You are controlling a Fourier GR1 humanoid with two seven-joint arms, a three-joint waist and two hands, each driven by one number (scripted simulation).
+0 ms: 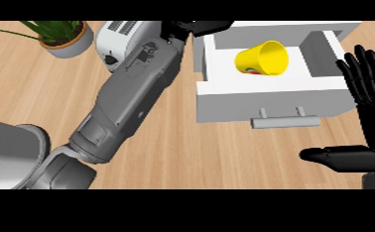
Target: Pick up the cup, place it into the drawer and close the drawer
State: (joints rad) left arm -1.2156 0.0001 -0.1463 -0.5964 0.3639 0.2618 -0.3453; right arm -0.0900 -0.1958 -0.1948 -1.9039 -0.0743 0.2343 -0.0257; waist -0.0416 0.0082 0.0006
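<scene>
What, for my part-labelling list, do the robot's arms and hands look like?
The left forearm is a grey shell of moulded panels with darker seams, ending in a rounded grey elbow joint. The left hand is black, largely cut off at the view's top. The right hand is glossy black, with slender fingers and a thick tapered thumb. No cables show, but the left forearm has small dark markings near the wrist.

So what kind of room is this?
Probably a kitchen. There's a wooden counter with a white toaster at the back, and an open white drawer with a yellow cup lying on its side inside.
</scene>
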